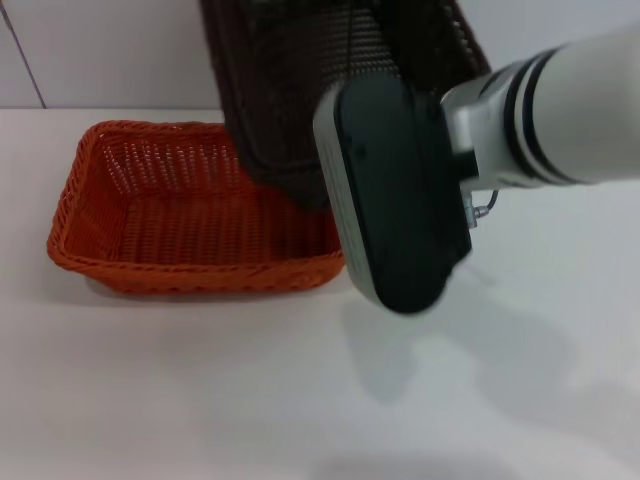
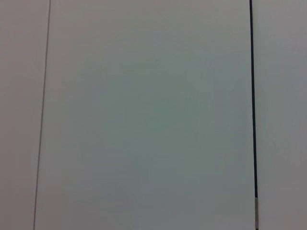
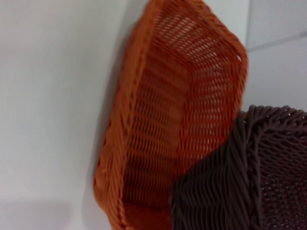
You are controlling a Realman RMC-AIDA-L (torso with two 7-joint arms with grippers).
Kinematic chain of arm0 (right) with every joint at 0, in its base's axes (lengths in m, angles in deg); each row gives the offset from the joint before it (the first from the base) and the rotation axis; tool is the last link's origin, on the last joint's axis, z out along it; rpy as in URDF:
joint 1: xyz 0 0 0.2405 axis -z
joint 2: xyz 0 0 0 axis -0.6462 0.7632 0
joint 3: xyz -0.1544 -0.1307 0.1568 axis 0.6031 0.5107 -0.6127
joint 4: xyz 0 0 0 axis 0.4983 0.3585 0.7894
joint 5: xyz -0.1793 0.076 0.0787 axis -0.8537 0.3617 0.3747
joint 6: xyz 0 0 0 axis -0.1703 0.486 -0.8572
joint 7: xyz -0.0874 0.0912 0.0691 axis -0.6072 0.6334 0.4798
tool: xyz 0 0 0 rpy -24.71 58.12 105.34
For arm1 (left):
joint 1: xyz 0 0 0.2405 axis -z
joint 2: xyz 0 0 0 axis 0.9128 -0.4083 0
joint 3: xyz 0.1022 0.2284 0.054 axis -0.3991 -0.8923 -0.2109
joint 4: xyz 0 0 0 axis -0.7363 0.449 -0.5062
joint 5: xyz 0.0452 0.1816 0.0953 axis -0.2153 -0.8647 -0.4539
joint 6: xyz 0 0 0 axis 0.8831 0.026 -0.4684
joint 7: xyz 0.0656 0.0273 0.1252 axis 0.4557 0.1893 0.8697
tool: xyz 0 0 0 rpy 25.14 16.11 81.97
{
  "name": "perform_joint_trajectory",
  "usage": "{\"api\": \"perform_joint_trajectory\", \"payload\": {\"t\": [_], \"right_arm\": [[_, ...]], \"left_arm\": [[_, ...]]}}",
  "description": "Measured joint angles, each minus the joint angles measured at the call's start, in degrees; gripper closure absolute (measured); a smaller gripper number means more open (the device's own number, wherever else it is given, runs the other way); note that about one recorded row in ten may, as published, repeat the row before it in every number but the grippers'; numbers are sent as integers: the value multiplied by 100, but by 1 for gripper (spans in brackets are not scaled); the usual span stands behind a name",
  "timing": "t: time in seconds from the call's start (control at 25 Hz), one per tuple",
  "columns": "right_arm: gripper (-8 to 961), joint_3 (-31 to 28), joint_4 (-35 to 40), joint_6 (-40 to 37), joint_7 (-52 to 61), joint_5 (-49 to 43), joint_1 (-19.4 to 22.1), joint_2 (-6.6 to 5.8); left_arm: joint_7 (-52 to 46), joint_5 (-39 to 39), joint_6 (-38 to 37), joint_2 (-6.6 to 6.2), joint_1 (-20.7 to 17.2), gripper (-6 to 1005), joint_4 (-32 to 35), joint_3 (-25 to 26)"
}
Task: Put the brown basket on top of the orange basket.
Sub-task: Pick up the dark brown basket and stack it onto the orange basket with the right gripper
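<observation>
The orange basket [image 1: 150,215] sits upright on the white table at the left. The brown basket [image 1: 290,90] hangs tilted in the air, its lower edge over the orange basket's far right corner. My right gripper [image 1: 390,190] reaches in from the right and holds the brown basket by its right side; its black housing hides the fingers. The right wrist view shows the orange basket [image 3: 163,120] close by, with the brown basket's braided rim [image 3: 240,177] overlapping its end. My left gripper is out of view.
The white table [image 1: 300,400] stretches in front of and to the right of the baskets. A white tiled wall [image 1: 100,50] stands just behind them. The left wrist view shows only a pale panel [image 2: 144,115].
</observation>
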Motion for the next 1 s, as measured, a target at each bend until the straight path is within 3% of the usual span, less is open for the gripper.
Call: {"api": "perform_joint_trajectory", "payload": {"t": [0.28, 0.52, 0.8, 1.0], "right_arm": [[801, 64, -115, 1088, -1152, -1, 499, 4], [801, 145, -761, 2460, -2304, 27, 848, -2], [801, 296, -1332, 3269, -2733, 27, 930, -10], [802, 308, -1742, 3834, -3782, 581, 1082, -5]], "left_arm": [[-9, 4, 22, 15, 12, 211, 0, -10], [-13, 4, 169, 36, 24, 211, -46, -14], [-20, 82, 108, 46, 15, 211, -84, 0], [-67, 93, 72, 45, -21, 211, -128, 0]]}}
